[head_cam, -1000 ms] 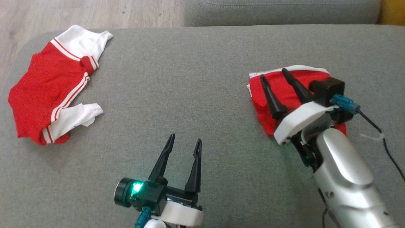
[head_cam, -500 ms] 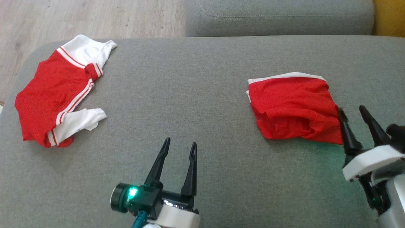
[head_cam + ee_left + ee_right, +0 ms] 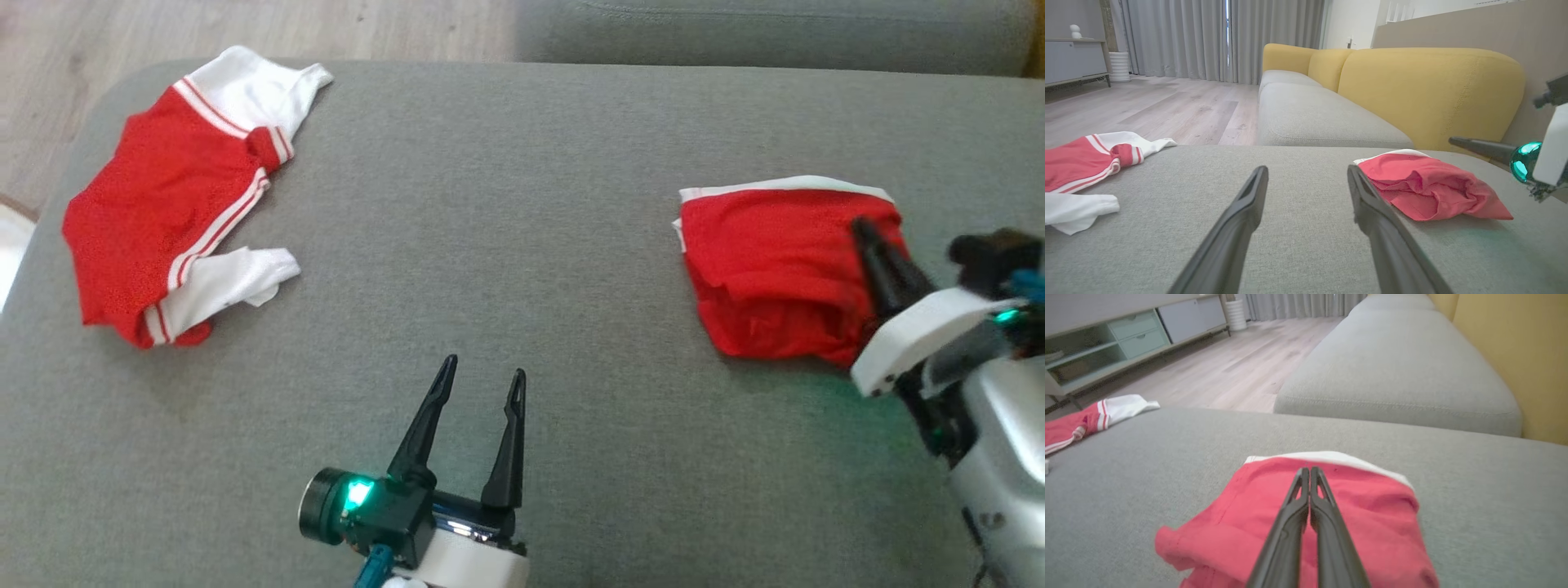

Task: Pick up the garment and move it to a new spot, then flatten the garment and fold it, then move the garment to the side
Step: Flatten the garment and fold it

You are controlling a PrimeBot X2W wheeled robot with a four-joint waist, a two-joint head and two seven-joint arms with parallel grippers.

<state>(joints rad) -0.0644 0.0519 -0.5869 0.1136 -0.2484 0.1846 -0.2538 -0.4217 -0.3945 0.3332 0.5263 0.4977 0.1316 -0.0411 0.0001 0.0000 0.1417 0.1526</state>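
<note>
My right pincer [image 3: 860,224] is at the right edge of the frame, with its two fingers pressed together. Its tips lie over the right part of the folded red garment [image 3: 767,269]; I cannot tell if any cloth is caught between them. This garment rests on the grey cushion [image 3: 506,245], in the middle right. My left pincer [image 3: 485,365] is at the bottom centre, wide and holding nothing. A red and white garment [image 3: 163,196] lies spread at the upper left.
</note>
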